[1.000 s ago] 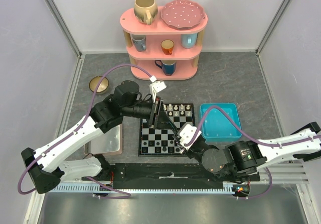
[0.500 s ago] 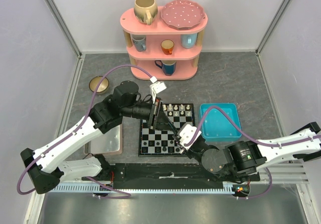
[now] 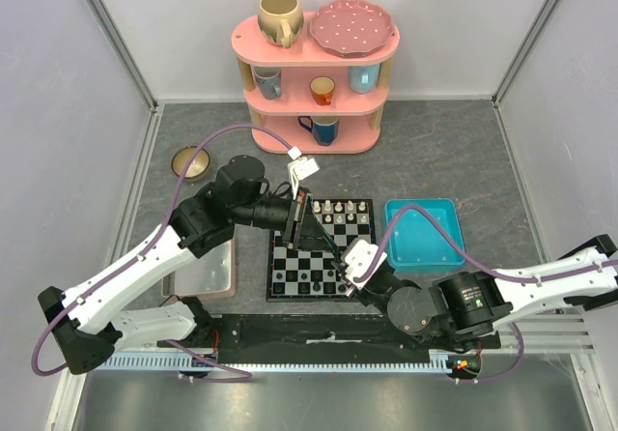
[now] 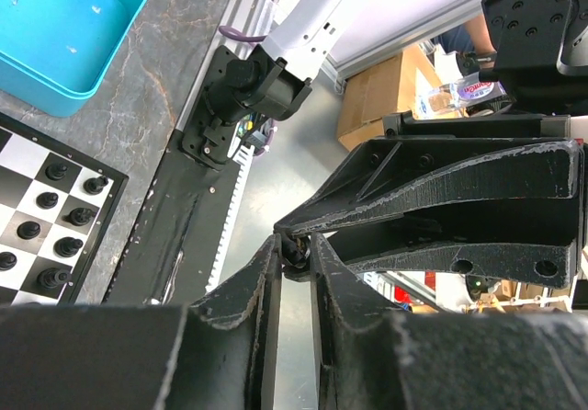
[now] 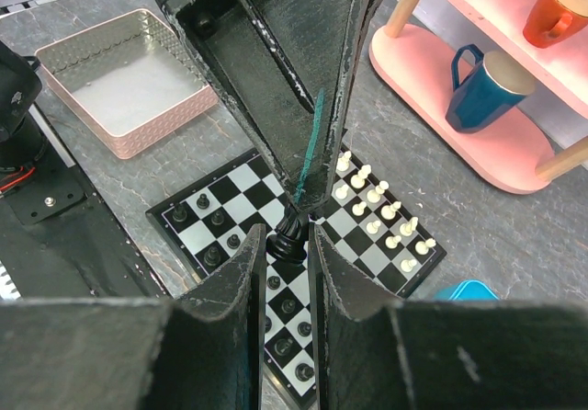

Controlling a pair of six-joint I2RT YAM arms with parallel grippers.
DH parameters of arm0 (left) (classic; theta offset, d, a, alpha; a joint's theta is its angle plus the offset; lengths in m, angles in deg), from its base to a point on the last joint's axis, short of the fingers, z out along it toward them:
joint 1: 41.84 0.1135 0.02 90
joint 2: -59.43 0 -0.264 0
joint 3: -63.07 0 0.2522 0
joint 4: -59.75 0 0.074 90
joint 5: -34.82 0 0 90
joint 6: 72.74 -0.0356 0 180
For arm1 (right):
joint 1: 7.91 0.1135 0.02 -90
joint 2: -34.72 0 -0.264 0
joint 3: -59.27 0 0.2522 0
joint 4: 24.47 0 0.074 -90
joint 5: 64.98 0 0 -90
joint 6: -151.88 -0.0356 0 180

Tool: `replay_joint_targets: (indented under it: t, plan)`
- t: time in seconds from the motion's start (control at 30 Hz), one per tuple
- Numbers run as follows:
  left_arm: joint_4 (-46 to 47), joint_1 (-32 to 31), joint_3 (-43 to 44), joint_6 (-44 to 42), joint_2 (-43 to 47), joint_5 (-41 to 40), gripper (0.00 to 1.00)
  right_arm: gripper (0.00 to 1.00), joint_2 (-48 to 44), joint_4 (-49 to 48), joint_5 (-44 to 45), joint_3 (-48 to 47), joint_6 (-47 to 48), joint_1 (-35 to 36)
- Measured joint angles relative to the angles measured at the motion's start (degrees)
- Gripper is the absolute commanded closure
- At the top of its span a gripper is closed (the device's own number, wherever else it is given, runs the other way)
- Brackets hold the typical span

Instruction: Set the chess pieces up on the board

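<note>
**Right wrist view: one black piece pinched between two grippers above the board**

Nearest, the right gripper [image 5: 286,242] has its jaws drawn close on a black chess piece [image 5: 288,231], low on its body. The left gripper [image 4: 295,261] comes in from 12 o'clock with jaws just as narrow and seems to grip the upper part of the same piece. The piece hangs over the middle of the board [image 3: 290,255], apparently clear of it.

The piece looks tiny, light, rigid and smooth — likely to twist or pop out if squeezed off-centre. The waist under the head is probably the best place to hold it, with a light grip, and one gripper should let go only once the other is square on it.

There is little spare room. The black pieces [image 3: 309,281] crowd the board's 6 o'clock rows and the white pieces [image 3: 340,211] its 12 o'clock rows, so a straight vertical descent would best spare the neighbours. The middle rows are the open ground.

On the table [image 3: 435,160], a pink-rimmed tray [image 3: 208,276] lies at the board's 9 o'clock and a blue tray [image 3: 430,249] at its 3 o'clock. The pink shelf [image 3: 243,40] stands well apart at 12 o'clock.
</note>
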Motion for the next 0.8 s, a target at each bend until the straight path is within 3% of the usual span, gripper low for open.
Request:
replay_joint_targets:
  t: [0.27, 0.8]
  plan:
    - [0.4, 0.0, 0.0, 0.3, 0.2, 0.6, 0.68, 1.00, 0.3, 0.0, 0.1, 0.0, 0.0, 0.0]
    - [0.7, 0.0, -0.2, 0.3, 0.1, 1.1, 0.80, 1.00, 0.3, 0.0, 0.2, 0.0, 0.0, 0.0]
